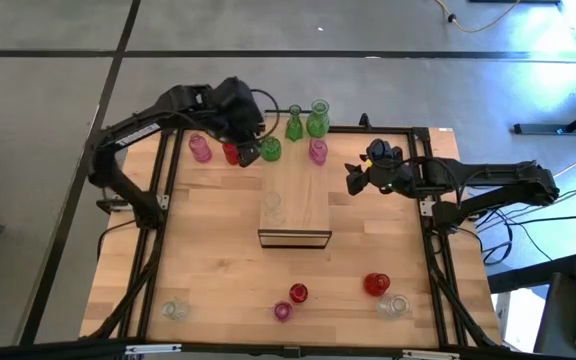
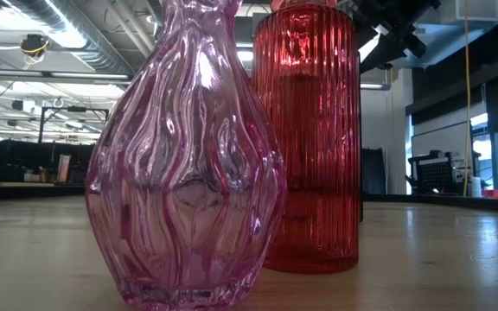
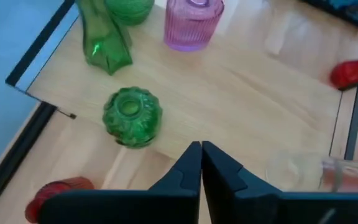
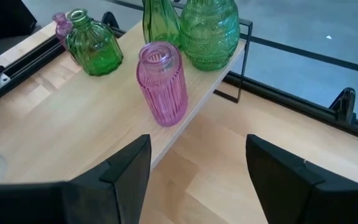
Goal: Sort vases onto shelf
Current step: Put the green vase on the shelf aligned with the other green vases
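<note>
Several glass vases stand in a row near the table's far edge: a pink one, a red one, a ribbed green one, two taller green ones and a ribbed pink one. The shelf lies mid-table with a clear vase on its top. My left gripper is shut, between the red vase and the green vase. My right gripper is open, short of the pink vase.
More vases stand by the near edge: a clear one, a pink one, two red ones and a clear one. A dark frame borders the table. Bare wood lies on both sides of the shelf.
</note>
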